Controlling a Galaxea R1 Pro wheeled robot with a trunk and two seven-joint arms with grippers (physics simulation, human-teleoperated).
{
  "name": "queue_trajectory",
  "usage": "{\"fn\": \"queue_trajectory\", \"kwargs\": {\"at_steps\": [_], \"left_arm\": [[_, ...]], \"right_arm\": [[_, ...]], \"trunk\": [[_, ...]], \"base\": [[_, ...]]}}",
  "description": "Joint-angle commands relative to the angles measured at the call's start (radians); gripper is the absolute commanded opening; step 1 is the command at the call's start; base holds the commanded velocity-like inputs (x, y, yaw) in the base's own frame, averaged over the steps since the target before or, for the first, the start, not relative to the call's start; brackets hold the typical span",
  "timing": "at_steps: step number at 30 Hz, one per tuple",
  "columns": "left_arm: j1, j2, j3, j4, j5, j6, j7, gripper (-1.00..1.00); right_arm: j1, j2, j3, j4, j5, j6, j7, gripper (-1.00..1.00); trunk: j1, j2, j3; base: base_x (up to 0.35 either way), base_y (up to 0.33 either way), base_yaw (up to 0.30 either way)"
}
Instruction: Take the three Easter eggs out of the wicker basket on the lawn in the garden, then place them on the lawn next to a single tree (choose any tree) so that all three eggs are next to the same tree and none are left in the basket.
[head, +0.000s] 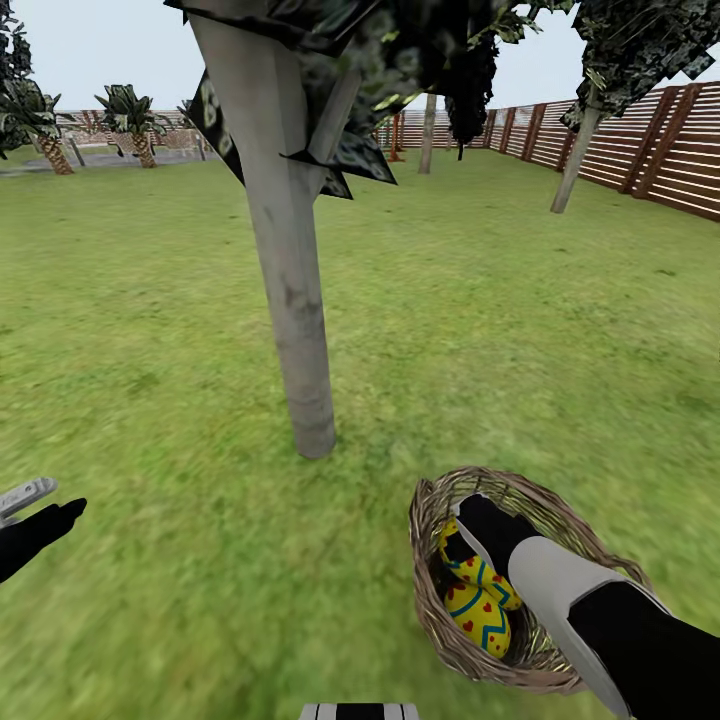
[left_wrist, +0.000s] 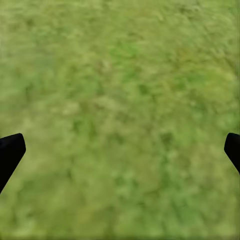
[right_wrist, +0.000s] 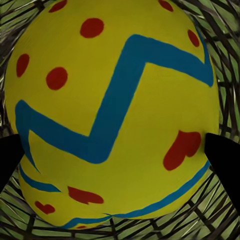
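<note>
Our right tool (head: 478, 520) is down inside the wicker basket (head: 430, 590) on the lawn (head: 480, 330), fingers spread either side of an Easter egg (right_wrist: 112, 115), not clamped afaict. Three eggs (head: 478, 600) visible, basket in front of the grey tree (head: 290, 280). Left tool (left_wrist: 120, 150) open w/ grass below.

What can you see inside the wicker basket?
Inside the wicker basket: three yellow Easter eggs and the right gripper reaching in. The arm covers the rest.
</note>
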Motion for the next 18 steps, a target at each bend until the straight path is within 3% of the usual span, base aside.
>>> {"fn": "queue_trajectory", "kwargs": {"at_steps": [1,18], "left_arm": [[-0.001,0.000,0.000,-0.001,0.011,0.002,0.009,1.00],[-0.001,0.000,0.000,-0.001,0.011,0.002,0.009,1.00]], "right_arm": [[0.000,0.000,0.006,-0.001,-0.007,0.005,-0.004,-1.00],[0.000,0.002,0.005,0.000,-0.007,0.013,-0.002,-1.00]], "trunk": [[0.000,0.000,-0.001],[-0.002,0.001,0.018]], "base": [[0.000,0.000,0.000],[0.000,0.000,0.000]]}}
